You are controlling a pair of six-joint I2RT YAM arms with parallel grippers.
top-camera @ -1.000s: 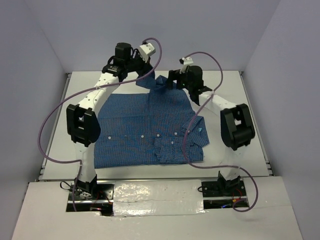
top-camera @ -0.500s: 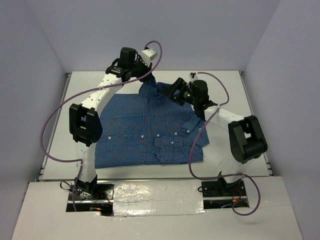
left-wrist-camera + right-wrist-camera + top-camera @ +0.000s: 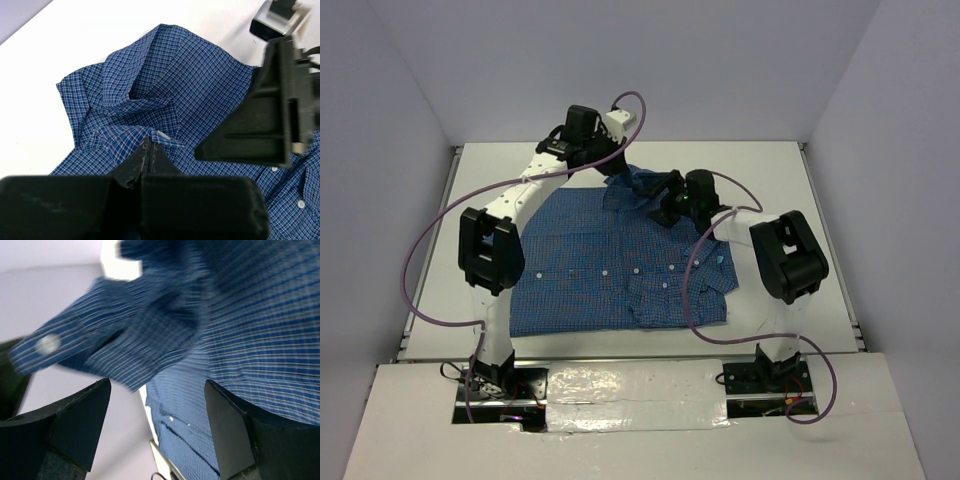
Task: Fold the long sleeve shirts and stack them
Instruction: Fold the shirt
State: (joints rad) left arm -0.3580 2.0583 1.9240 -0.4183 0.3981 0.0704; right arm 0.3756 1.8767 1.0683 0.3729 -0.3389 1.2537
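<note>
A blue checked long sleeve shirt [image 3: 590,260] lies spread on the white table, with a cuffed sleeve folded across its right side [image 3: 715,265]. My left gripper [image 3: 620,178] is at the shirt's far edge, shut on a pinch of raised fabric [image 3: 151,145]. My right gripper [image 3: 660,200] hovers just to its right over the shirt's upper middle, and one of its fingers [image 3: 260,125] shows in the left wrist view. In the right wrist view its jaws stand wide apart [image 3: 157,410]. Shirt cloth and a buttoned cuff [image 3: 47,344] hang beyond its fingertips, with nothing between them.
The white table [image 3: 780,170] is boxed in by pale walls on three sides. Purple cables [image 3: 430,250] loop off both arms. A foil-taped ledge [image 3: 630,385] holding the arm bases runs along the near edge.
My left gripper has drawn the shirt's far edge slightly nearer. My right arm has swung down and left from the shirt's far edge, and its jaws have narrowed a little.
</note>
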